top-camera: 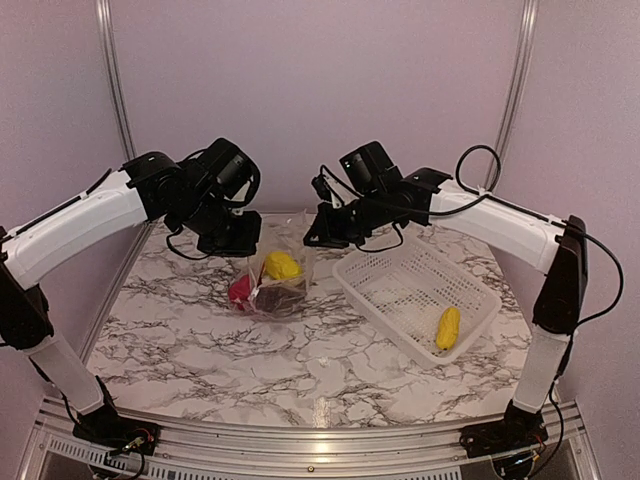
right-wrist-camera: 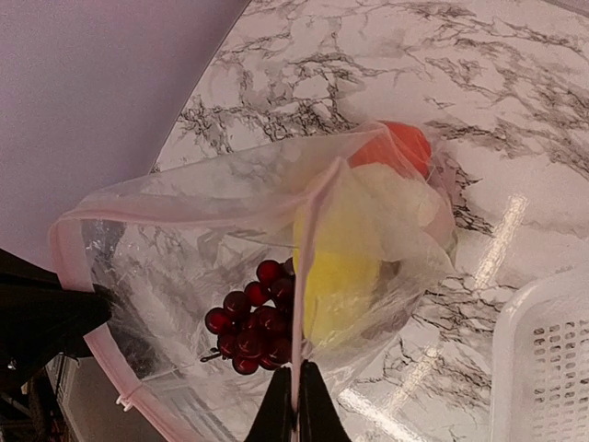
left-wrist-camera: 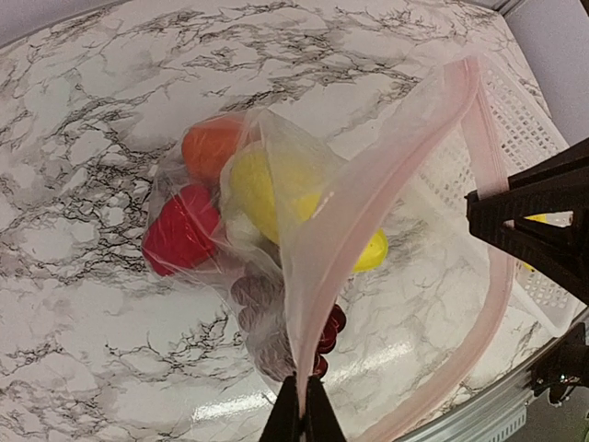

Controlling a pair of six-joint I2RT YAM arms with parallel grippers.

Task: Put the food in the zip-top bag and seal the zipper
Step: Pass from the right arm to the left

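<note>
Both left gripper and right gripper are clamped on the zipper. Zip-top bag on marble table holds yellow piece, orange fruit, red piece, grape bunch; second yellow piece lies in white basket.

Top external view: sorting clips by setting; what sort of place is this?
Likely a robot test cell: left arm and right arm bolted to a marbled table, metal frame rails, lilac walls.

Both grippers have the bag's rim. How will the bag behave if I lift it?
Likely floppy: the zip-top bag creases and sags between the left gripper and right gripper. Probably bottom-heavy, since the grapes and yellow piece sit low. The thin rim might slip from the pinches.
</note>
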